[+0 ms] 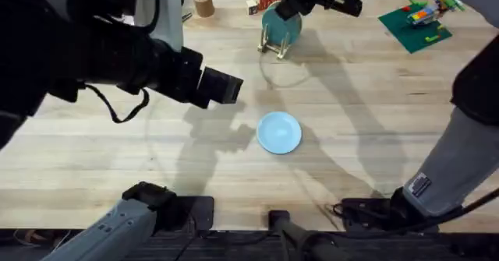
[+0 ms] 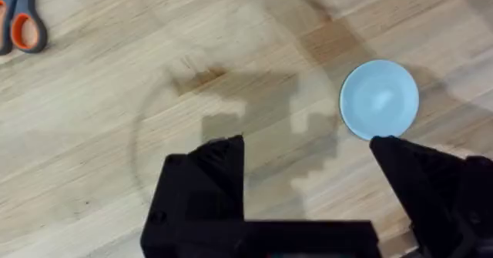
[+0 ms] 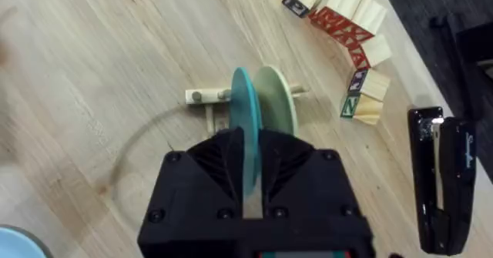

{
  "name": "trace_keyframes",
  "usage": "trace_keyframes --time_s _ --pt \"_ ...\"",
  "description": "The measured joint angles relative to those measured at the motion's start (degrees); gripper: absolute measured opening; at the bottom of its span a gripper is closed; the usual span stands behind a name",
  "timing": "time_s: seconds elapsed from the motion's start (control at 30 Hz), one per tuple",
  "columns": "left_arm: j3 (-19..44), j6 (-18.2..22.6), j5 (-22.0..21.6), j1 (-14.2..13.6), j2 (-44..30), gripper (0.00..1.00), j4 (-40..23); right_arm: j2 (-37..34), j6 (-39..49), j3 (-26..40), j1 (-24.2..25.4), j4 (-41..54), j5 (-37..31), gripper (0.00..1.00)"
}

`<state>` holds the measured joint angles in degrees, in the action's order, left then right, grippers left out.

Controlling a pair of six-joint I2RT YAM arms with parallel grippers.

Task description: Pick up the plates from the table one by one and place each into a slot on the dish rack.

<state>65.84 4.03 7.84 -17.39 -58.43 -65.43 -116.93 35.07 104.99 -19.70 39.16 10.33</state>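
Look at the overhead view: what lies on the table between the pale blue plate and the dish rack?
Nothing: between the pale blue plate and the dish rack the overhead view shows bare table, crossed by shadow.

The right claw [image 3: 250, 169] hides the teal plate's [image 3: 245, 115] lower edge.

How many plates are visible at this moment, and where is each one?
3. The teal plate stands on edge in the dish rack, between the right gripper's fingers. A cream-yellow plate stands beside it in the rack. The pale blue plate lies flat mid-table.
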Motion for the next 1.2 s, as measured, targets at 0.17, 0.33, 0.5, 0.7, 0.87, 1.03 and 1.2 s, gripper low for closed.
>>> trace_keyframes --time_s 0.17,0.33,0.5,0.7,0.87,1.03,1.2 --pt "0.0 0.0 0.0 0.0 0.0 0.994 0.0 2.9 -0.8 0.0 0.0 3.8 -1.5 0.15" --pt "0.0 0.0 0.0 0.0 0.0 0.994 0.1 10.2 -2.1 0.0 0.0 7.2 -2.7 0.267" --pt "0.0 0.0 0.0 0.0 0.0 0.994 0.1 17.4 -3.2 0.3 -0.4 11.7 -3.0 0.504" --pt "0.0 0.0 0.0 0.0 0.0 0.993 0.1 23.7 -3.7 0.4 -0.7 18.4 -3.1 0.97" --pt "0.0 0.0 0.0 0.0 0.0 0.994 0.1 28.6 -3.8 0.4 -0.7 23.1 -4.1 0.992" --pt "0.0 0.0 0.0 0.0 0.0 0.994 0.0 33.2 -4.7 0.3 -0.7 28.2 -6.3 0.993" --pt "0.0 0.0 0.9 0.0 0.0 0.994 0.0 38.9 -5.6 -3.9 -0.6 29.1 -6.9 0.995"
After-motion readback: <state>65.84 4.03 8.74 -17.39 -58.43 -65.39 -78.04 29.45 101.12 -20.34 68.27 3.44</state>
